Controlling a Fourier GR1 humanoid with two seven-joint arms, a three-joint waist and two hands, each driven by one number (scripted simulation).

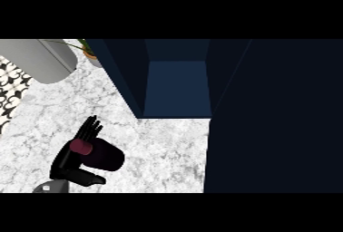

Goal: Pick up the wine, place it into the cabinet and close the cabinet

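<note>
Down at the near edge, the left hand comes in on its grey forearm, low and to the left. Its fingers and thumb are open beside the wine, a dark bottle standing upright, its dark red neck end tucked against the palm and its body poking out to the right. The fingertips fan up past the bottle toward the far side. The wine is off to the left of the cabinet, on the marble surface, apart from the opening.

No right hand shows anywhere.

Moving farther out, the white marbled surface runs bare between hand and cabinet. Then the cabinet itself: dark blue, its inside visible as a lighter blue panel, standing open. Its door swings out wide on the right, a big dark slab filling that whole side of the view.

Far left, a black-and-white patterned patch sits at the edge, a pale grey rounded object beyond it, and a small potted plant just beside the cabinet's far left corner.
</note>
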